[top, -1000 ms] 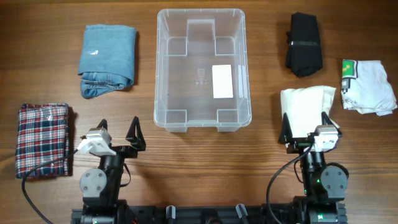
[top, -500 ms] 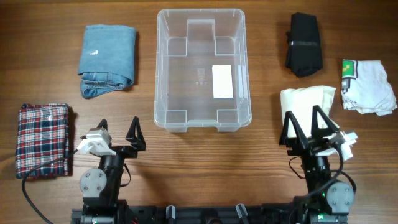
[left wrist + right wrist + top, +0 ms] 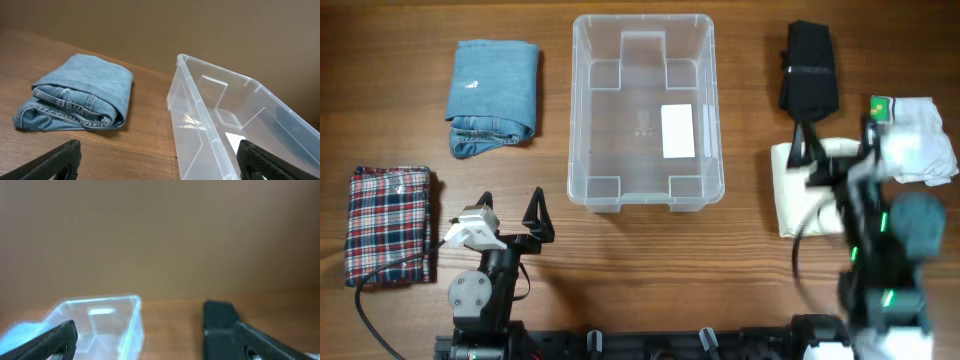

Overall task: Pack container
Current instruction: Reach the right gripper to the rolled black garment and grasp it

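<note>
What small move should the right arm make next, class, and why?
Probably lower the right gripper onto the white folded cloth with the green print: its jaws stand open and empty, the container holds nothing yet, and that cloth lies close by.

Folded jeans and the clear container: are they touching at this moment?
Apart. The overhead view shows a strip of bare table between the folded jeans and the left wall of the container; the left wrist view shows the same gap.
</note>
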Robot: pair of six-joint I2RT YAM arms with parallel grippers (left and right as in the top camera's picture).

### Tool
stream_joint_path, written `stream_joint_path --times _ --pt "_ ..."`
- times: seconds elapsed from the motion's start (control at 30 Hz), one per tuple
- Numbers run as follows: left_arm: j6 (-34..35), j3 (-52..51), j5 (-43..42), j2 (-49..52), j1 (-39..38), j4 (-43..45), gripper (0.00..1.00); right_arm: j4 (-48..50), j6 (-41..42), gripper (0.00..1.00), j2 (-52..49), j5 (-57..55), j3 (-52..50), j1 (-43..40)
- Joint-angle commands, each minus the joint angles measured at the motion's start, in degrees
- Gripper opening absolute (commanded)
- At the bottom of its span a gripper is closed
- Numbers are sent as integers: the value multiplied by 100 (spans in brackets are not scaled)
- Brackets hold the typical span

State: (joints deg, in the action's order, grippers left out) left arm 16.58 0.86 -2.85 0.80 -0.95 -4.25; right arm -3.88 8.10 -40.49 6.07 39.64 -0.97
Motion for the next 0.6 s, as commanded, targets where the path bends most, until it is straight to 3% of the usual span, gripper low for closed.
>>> stream_joint_path --times 0.0,0.27,0.43,0.57 --pt "-116 -50 83 -31 48 0 100 -1241 -894 100 -1906 -164 2002 -173" --pt "-116 -50 83 -31 48 0 100 -4286 -1617 100 -5211 -15 5698 -544" --pt "-118 -50 83 -31 48 0 100 -3912 -1847 100 -6043 -240 5862 -855" --pt "-116 -50 83 -31 48 0 100 -3897 -1860 100 -6551 1027 5862 -1565"
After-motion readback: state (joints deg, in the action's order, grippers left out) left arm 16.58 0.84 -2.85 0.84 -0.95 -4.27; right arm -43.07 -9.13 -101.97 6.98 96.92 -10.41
